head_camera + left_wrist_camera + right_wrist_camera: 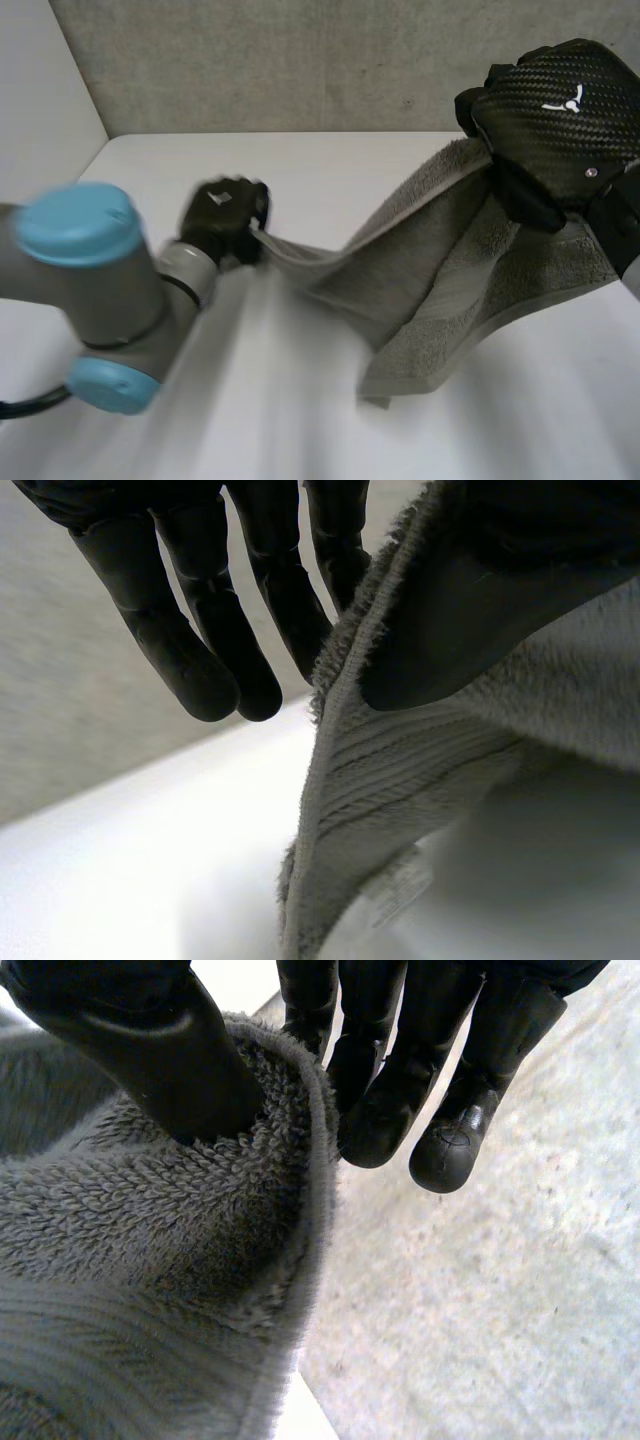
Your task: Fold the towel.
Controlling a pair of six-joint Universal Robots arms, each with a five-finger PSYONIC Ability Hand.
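A grey towel (440,270) hangs stretched between my two hands above the white table (330,170), its lower folds clear of the table. My left hand (222,218) holds one corner low at the left. In the left wrist view the towel's edge (400,770) is pinched between the thumb (470,610) and the fingers (200,610). My right hand (560,120) is raised at the far right, shut on the towel's upper edge. In the right wrist view its thumb (150,1050) presses the pile of the towel (150,1240) against the fingers (400,1050).
A grey wall (300,60) stands behind the table and a white side wall (40,90) at the left. My left arm's blue-capped joint (80,225) hangs over the front left of the table.
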